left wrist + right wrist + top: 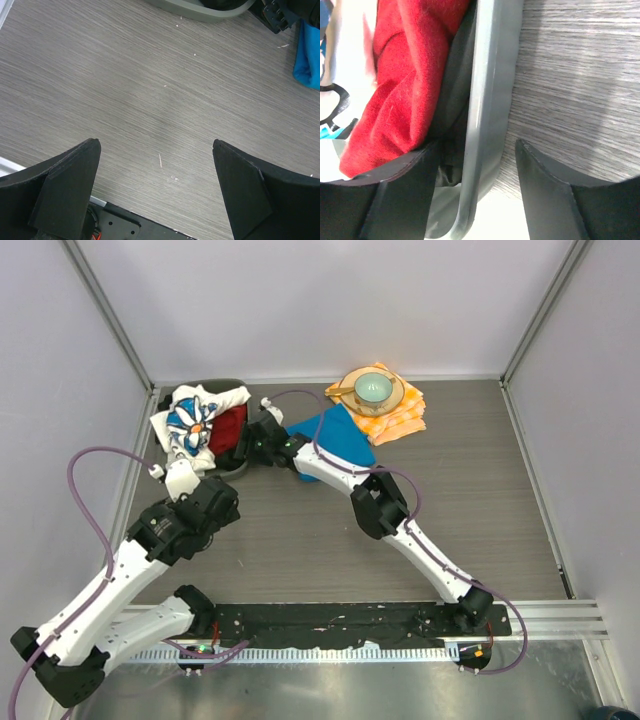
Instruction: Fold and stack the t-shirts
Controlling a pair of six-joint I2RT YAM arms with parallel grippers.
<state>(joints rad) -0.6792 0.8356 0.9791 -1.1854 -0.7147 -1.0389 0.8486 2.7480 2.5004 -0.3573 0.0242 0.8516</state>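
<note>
Closest to me, from above, the two arms spring from the near edge of the table (480,530) and both lean toward its far left corner. A grey basket (214,384) sits there with the white daisy shirt (195,420) heaped in it, crumpled and unfolded, beside a red cloth (229,428). The blue shirt (340,435) lies on the table just right of the basket, partly under the right arm. Further right a cup (373,388) stands on a checked napkin (405,420), well apart from the work. The left gripper (180,478) hangs short of the basket, likely waiting its turn.

From the left wrist, its fingers (65,185) are spread wide over bare wood, holding nothing.

From the right wrist, the right gripper (475,170) straddles the basket's rim, one finger (400,185) inside against the red cloth, the other outside over the table. They stand apart, not pinching the rim. My guess is it is placed to steady or shift the basket so the shirt can come out.
</note>
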